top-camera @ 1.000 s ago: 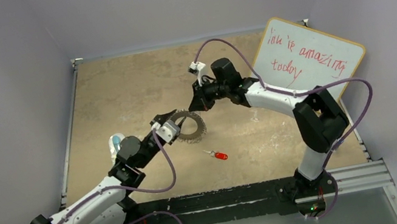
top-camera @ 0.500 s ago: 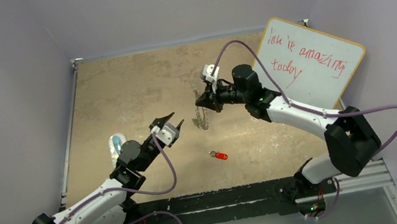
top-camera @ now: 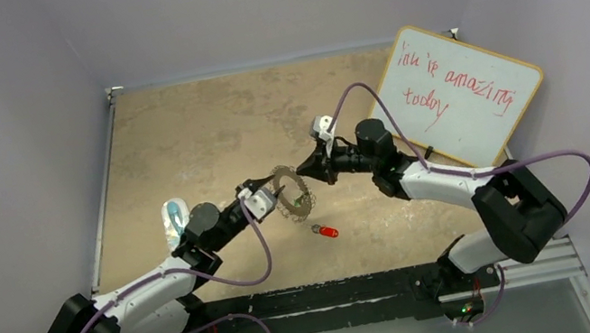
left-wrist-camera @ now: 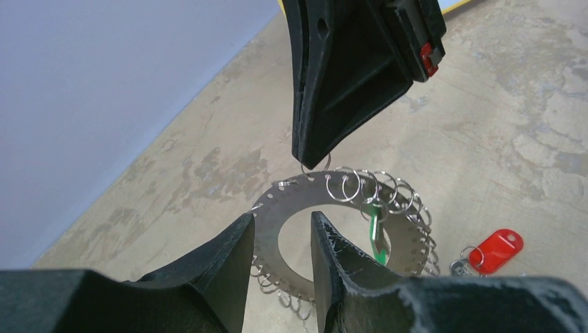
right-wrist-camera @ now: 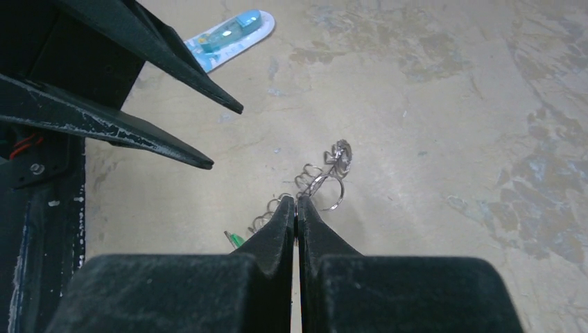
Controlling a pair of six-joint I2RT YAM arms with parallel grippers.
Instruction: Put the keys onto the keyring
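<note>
- My right gripper (top-camera: 307, 169) has its jaws shut tight on one small wire loop at the top of the keyring (top-camera: 291, 193), which hangs in the air from that single pinch
- My left gripper (left-wrist-camera: 282, 218) is partly open and holds nothing. Its fingers sit at the keyring's upper left part, and I cannot tell whether they touch it
- My main worry is the thin hold: if the left fingers close off-centre, I expect the keyring to swing, twist or slip out of the right jaws
- The left fingers could also snag the fringe loops instead of the flat band and end up with a poor grasp
- The red key (top-camera: 327, 231) lies on the table, below the keyring and just beside it, not yet threaded. With both grippers busy at the keyring, I judge that picking up something so small and flat will be awkward
- The green key (left-wrist-camera: 375, 234) already dangles inside the keyring, and a jolt would set it swinging
- The keyring is a flat silvery band with a wide open centre, small holes and a crowded fringe of wire loops
</note>
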